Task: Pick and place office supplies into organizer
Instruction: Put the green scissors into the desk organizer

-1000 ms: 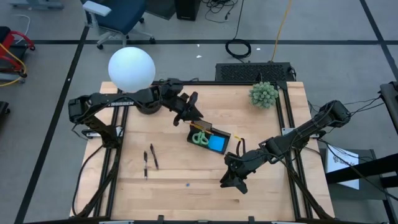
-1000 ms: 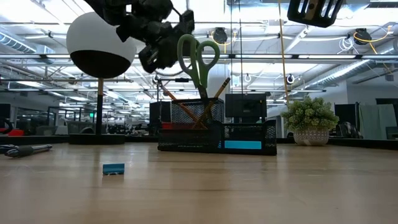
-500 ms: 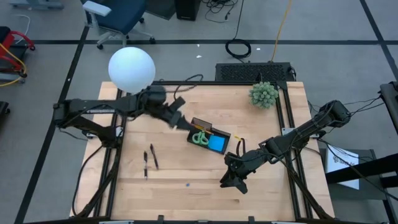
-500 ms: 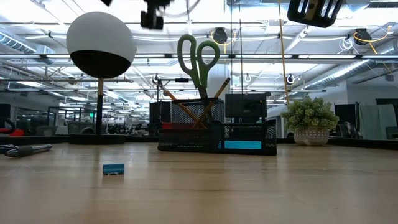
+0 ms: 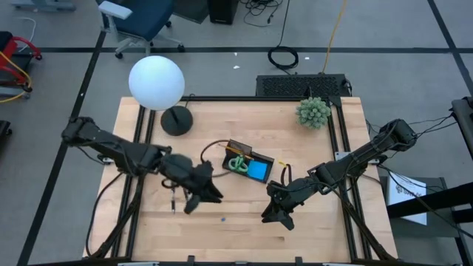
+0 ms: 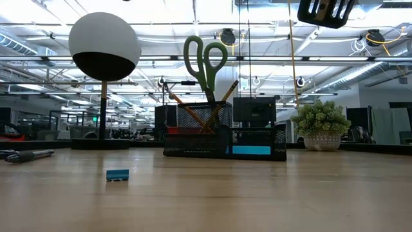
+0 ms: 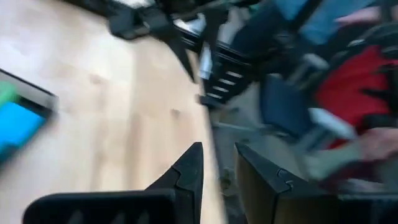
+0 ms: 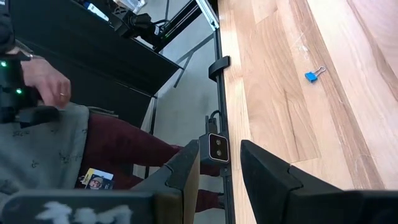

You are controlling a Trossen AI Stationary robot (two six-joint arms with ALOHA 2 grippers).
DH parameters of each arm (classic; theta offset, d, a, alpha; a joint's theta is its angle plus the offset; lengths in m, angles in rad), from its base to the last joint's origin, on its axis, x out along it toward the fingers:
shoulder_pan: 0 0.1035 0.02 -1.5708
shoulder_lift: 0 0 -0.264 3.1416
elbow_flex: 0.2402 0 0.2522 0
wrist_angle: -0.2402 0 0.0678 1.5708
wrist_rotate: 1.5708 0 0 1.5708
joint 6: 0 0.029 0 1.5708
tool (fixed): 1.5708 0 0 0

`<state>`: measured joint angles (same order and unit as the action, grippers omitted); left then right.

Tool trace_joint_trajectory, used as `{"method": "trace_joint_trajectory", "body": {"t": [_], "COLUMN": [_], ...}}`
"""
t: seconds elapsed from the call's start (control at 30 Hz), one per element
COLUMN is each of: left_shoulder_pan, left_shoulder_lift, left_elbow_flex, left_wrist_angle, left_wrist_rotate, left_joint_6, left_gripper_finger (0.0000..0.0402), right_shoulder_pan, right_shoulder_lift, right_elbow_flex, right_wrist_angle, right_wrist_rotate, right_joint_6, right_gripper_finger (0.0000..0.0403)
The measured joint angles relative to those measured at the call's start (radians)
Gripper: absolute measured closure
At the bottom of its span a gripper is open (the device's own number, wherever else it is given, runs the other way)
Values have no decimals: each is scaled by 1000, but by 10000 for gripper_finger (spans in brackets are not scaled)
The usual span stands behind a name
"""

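Note:
The black organizer (image 5: 249, 164) (image 6: 225, 138) stands mid-table. In it are the green-handled scissors (image 5: 236, 164) (image 6: 205, 61), upright with handles up, the orange-yellow pencils (image 6: 193, 111), leaning, and the blue pad (image 5: 259, 171) (image 6: 251, 150). The dark pens (image 6: 26, 154) lie on the table at the left; one pen (image 5: 173, 201) shows beside my left arm. A tiny blue clip (image 5: 222, 219) (image 6: 117, 174) (image 8: 314, 74) lies near the table's near edge. My left gripper (image 5: 203, 201) (image 7: 217, 174) hovers open, left of and nearer than the organizer. My right gripper (image 5: 275, 214) (image 8: 219, 171) hovers open, right of the clip.
A lamp with a white ball (image 5: 156, 81) (image 6: 104, 46) and a round black base (image 5: 176, 120) stands at the far left. A green spiky plant (image 5: 314, 112) (image 6: 320, 122) sits at the far right corner. A person (image 8: 43, 124) stands beyond the table's near edge.
My left arm has swung from the scissors' handles at the organizer's far side, near the lamp base, round toward the table's near edge, and its gripper now hangs over the pens' area. It has left the low view. The scissors stay upright in the organizer.

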<state>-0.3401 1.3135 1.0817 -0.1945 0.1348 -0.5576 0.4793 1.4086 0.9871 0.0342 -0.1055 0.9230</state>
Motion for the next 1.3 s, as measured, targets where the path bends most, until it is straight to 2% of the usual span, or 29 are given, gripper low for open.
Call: {"method": "trace_joint_trajectory", "body": {"t": [0.1, 0.2, 0.33, 0.6, 0.8, 0.97, 1.3], "left_shoulder_pan": [-35, -42, -42, -25, 19, 55, 115], "left_shoulder_lift": [36, 80, 139, 248, 282, 280, 255], "left_elbow_flex": [0, 0, 0, 0, 0, 0, 1], "left_wrist_angle": [6, -9, -23, -38, -47, -38, -30], "left_wrist_rotate": [-142, -238, -297, -472, -483, -535, -531], "left_joint_6": [87, 191, 315, 450, 473, 543, 555], "left_gripper_finger": [321, 321, 321, 321, 321, 321, 321], "right_shoulder_pan": [0, 0, 0, 0, 0, 0, 0], "right_shoulder_lift": [0, 0, 0, 0, 0, 0, 0], "right_elbow_flex": [0, 0, 0, 0, 0, 0, 0], "right_wrist_angle": [0, 0, 0, 0, 0, 0, 0], "right_wrist_rotate": [0, 0, 0, 0, 0, 0, 0], "right_joint_6": [0, 0, 0, 0, 0, 0, 0], "right_gripper_finger": [298, 298, 298, 298, 298, 298, 298]}}
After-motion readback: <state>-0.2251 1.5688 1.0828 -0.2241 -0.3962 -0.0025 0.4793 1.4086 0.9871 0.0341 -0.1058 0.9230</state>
